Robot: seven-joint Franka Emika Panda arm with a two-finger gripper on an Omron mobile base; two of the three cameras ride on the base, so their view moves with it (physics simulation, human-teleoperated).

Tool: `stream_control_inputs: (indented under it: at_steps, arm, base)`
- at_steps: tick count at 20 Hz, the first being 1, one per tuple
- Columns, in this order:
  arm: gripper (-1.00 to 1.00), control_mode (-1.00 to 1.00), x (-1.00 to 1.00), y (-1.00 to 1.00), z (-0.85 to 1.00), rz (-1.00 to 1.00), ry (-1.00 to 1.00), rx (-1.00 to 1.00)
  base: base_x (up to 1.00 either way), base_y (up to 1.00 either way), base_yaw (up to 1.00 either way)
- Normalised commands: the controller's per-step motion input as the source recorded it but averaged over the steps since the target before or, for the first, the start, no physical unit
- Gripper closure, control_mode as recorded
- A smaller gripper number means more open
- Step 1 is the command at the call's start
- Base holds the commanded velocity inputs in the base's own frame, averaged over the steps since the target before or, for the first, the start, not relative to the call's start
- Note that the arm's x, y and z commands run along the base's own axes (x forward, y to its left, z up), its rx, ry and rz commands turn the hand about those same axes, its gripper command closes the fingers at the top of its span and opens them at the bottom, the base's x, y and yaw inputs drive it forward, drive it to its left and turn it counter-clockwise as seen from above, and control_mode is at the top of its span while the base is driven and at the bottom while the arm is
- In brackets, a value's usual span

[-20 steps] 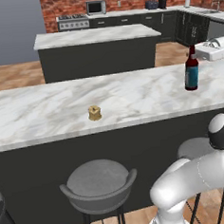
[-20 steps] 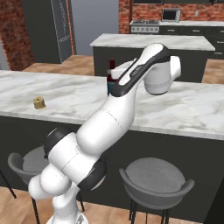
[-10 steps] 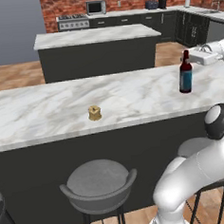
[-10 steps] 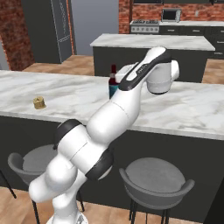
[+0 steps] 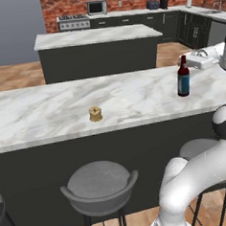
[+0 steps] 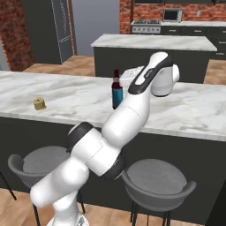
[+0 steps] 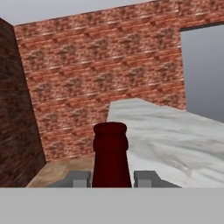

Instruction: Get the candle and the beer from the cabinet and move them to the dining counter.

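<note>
I'm holding the beer point(image 5: 182, 77) by its neck: the gripper point(image 5: 187, 61) is closed narrow on it, and in the hand view the dark red bottle top is standing between the two fingers point(image 7: 145, 178). The beer is held upright a little above the dining counter point(image 5: 47, 110), at about 3 o'clock from the candle point(image 5: 95, 114) in the left base view and well apart from it. The candle is sitting alone on the marble, nearer the stools point(image 5: 98, 185).

Even flat rendered light, no glare, faint shadows, sharp throughout, no edge distortion
</note>
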Motion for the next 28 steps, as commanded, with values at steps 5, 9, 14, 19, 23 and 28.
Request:
stream_control_inputs:
  at_steps: [5, 9, 14, 19, 23, 28]
  arm:
    - [1.00, -1.00, 0.21, 0.00, -0.23, 0.00, 0.00, 0.00]
    - [1.00, -1.00, 0.32, 0.00, -0.06, 0.00, 0.00, 0.00]
    - [1.00, -1.00, 0.34, 0.00, -0.01, 0.00, 0.00, 0.00]
    - [1.00, -1.00, 0.30, 0.00, 0.00, -0.05, 0.00, 0.00]
    - [1.00, -1.00, 0.14, 0.00, 0.00, -0.11, 0.00, 0.00]
    - [1.00, -1.00, 0.02, 0.00, -0.01, -0.15, -0.01, 0.00]
  base:
    - [0.00, 0.00, 0.00]
    - [0.00, 0.00, 0.00]
    - [0.00, 0.00, 0.00]
    - [0.00, 0.00, 0.00]
    - [0.00, 0.00, 0.00]
    - [0.00, 0.00, 0.00]
